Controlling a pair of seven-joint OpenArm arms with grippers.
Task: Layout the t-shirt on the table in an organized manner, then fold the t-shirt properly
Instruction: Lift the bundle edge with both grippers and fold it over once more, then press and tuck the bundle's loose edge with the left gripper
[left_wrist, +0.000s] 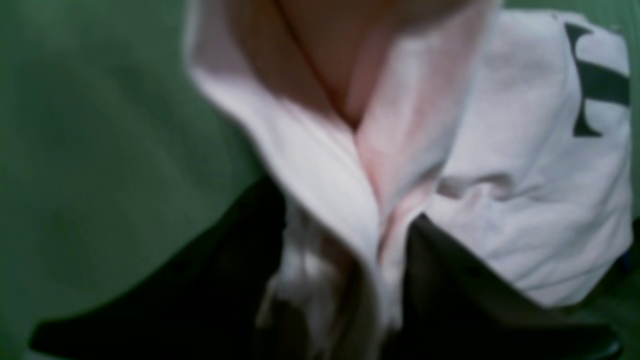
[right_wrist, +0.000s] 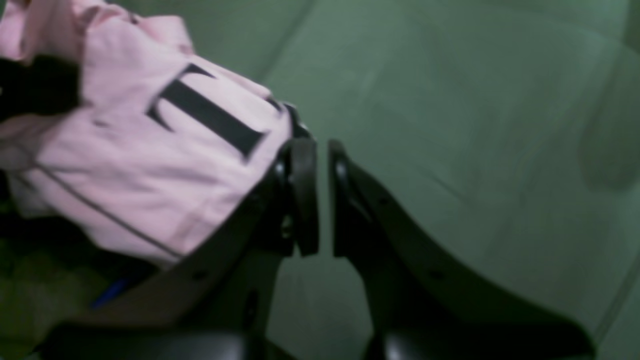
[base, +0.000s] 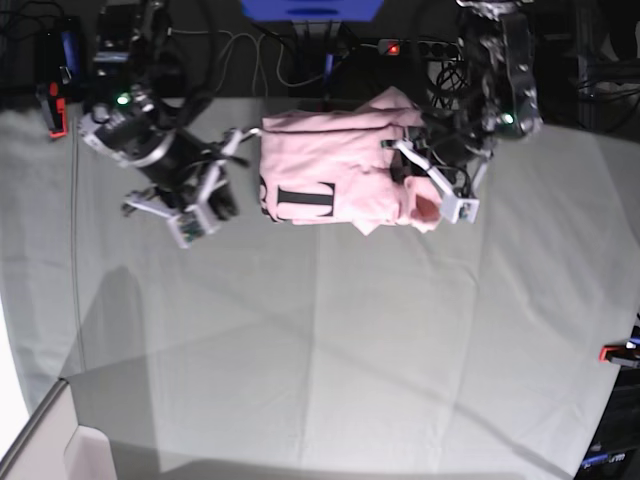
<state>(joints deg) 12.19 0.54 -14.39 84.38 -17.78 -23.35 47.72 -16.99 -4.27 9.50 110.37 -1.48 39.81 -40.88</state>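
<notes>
The pale pink t-shirt (base: 330, 170) lies bunched and partly folded at the far middle of the table (base: 320, 350), with a black letter facing up. In the left wrist view a ridge of the t-shirt (left_wrist: 525, 200) runs down between the dark fingers of my left gripper (left_wrist: 380, 240), which is shut on it. In the base view that gripper (base: 428, 195) sits at the shirt's right edge. My right gripper (right_wrist: 322, 200) hovers beside the t-shirt (right_wrist: 125, 165), its jaws almost touching with nothing between them. In the base view it (base: 215, 205) is just left of the shirt.
Red clamps (base: 55, 110) (base: 615, 352) mark the table's edges. Cables and a power strip (base: 395, 47) lie behind the far edge. A pale box corner (base: 60, 450) shows at the bottom left.
</notes>
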